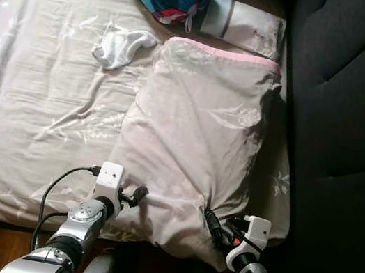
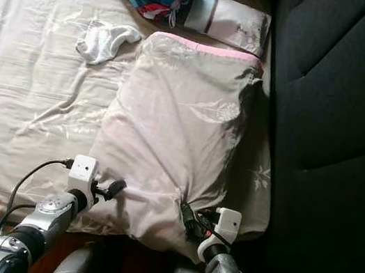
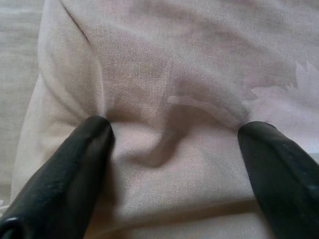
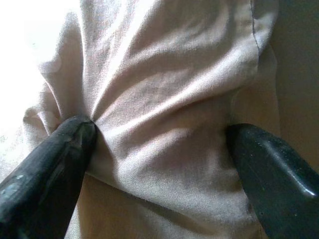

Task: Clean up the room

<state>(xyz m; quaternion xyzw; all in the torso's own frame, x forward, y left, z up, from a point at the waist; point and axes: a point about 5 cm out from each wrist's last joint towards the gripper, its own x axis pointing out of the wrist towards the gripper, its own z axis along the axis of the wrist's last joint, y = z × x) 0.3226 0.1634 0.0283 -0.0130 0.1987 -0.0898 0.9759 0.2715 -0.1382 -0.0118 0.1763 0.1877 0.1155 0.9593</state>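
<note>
On the bed point(image 1: 29, 81), pillow point(image 1: 195, 146), left gripper point(image 3: 174, 149) and right gripper point(image 4: 159, 144) spread, fingertips pressing fabric.

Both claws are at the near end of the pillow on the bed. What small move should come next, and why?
Probably close both claws. The left claw and right claw each have open fingers pressed into the near edge of the pillow, fabric bunched between them, but neither has pinched it yet.
</note>
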